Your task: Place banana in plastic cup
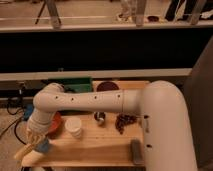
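Observation:
My gripper [35,136] hangs from the white arm at the table's front left corner. It is opening around the banana [25,150], a pale yellow fruit that slants down to the left from the gripper. The plastic cup [43,146], small and light blue, stands right beside the banana's upper end, partly hidden by the gripper. The banana's upper end is at the cup's rim; I cannot tell whether it is inside.
A red-orange bowl [55,125] sits just behind the blue cup. A cream-white cup [75,127], a small metal cup [100,118] and a dark clump [125,121] stand mid-table. A grey block [136,150] lies front right. A green object [75,85] lies at the back.

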